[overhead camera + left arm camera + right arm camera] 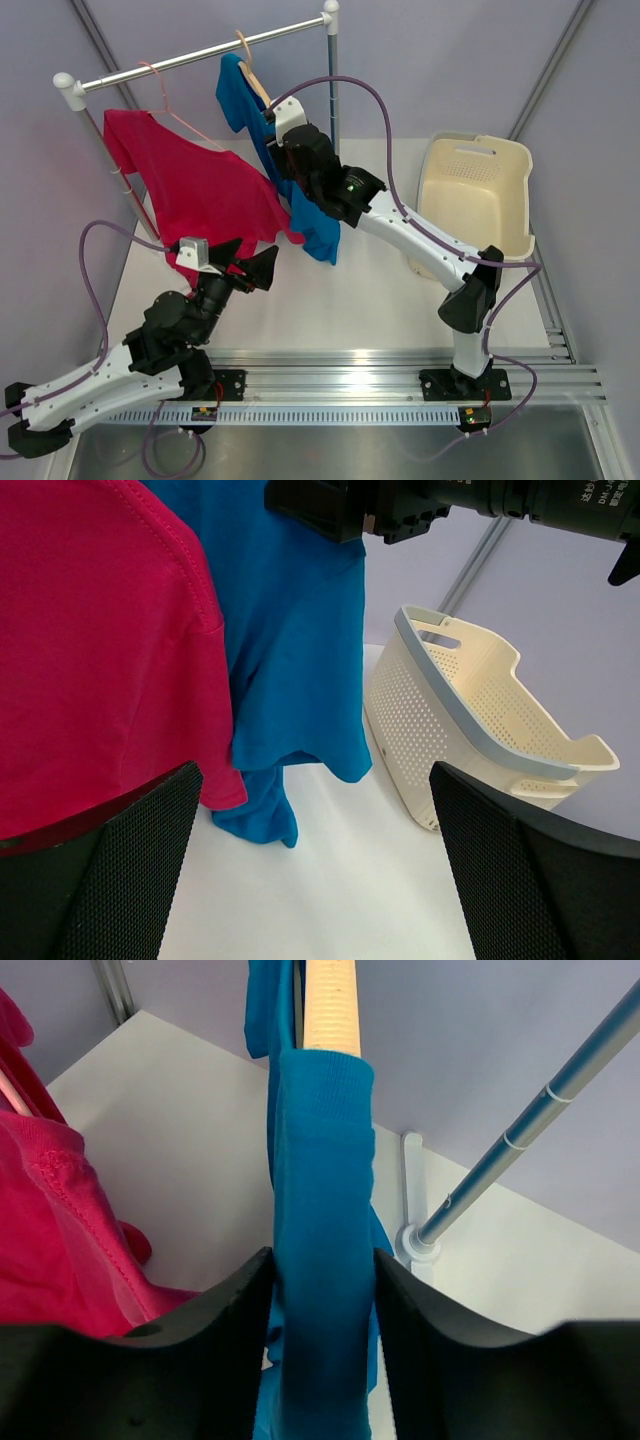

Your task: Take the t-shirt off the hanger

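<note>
Two shirts hang from the rail (190, 60) at the far side of the surface (360, 300): a red t-shirt (200, 185) on a pink wire hanger (165, 100) to the left, and a blue t-shirt (236, 95) on a wooden hanger (331, 1005) to the right. The blue one looks to be the shirt being worked on, since the right tool (322, 1270) is on it. Its two fingers pinch the blue shoulder fabric from either side just below where the bare wood shows, with the hanger's arm apparently inside the fold. The rest of the shirt drapes down past the right arm, its hem near the red shirt's lower edge.

The left tool (315, 775) is spread wide and holds nothing. It sits low and near, just beside the red hem, facing right toward the cream laundry basket (470, 150) that stands on the right of the surface.

The step in hand seems to be freeing the first shoulder from the hanger. The next move likely calls for drawing the pinched fabric down and outward along the hanger's arm until it slips off the tip, without dragging the hanger along the rail or lifting its hook clear. The idle left tool could steady the hanger or catch the blue cloth. One risk is that the grip takes in the wood as well as the cloth, so the pull would tilt the whole hanger
</note>
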Action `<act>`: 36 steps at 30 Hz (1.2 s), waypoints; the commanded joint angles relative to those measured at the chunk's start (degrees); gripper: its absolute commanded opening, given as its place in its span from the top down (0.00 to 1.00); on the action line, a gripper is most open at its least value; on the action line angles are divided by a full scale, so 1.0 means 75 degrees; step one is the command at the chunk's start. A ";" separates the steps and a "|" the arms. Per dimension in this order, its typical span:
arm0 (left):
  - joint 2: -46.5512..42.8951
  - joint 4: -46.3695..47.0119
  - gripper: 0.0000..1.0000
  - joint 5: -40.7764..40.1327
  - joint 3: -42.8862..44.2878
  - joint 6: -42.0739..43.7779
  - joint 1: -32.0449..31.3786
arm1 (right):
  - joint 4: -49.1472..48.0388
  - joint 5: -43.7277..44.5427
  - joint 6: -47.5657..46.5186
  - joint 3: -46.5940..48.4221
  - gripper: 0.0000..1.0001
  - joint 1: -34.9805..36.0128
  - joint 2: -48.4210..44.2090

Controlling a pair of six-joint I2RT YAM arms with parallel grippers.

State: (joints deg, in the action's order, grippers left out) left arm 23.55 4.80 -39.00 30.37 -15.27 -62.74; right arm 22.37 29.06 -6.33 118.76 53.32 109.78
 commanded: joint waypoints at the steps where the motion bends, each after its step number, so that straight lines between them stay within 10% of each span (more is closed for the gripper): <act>1: 0.0071 0.0520 0.01 -0.0026 0.0040 -0.0132 0.0010 | -0.0088 0.0204 -0.0200 0.0349 0.52 -0.0008 -0.0023; 9: 0.0317 0.0532 0.01 0.0114 0.0122 -0.0097 0.0010 | -0.0380 -0.0545 -0.0234 0.0010 0.78 -0.0160 -0.0340; 11: 0.0387 0.0521 0.01 0.0149 0.0158 -0.0086 -0.0002 | -0.0474 -0.0640 -0.0281 -0.0038 1.00 -0.0207 -0.0410; 36: 0.0832 0.0404 0.01 0.0361 0.0345 -0.0097 0.0010 | -0.1669 -0.0511 -0.0879 -0.0424 1.00 -0.0488 -0.1324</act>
State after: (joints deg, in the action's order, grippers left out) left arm 28.62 4.89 -36.49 30.50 -15.31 -62.74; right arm 15.81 25.80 -10.79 115.57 50.41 101.93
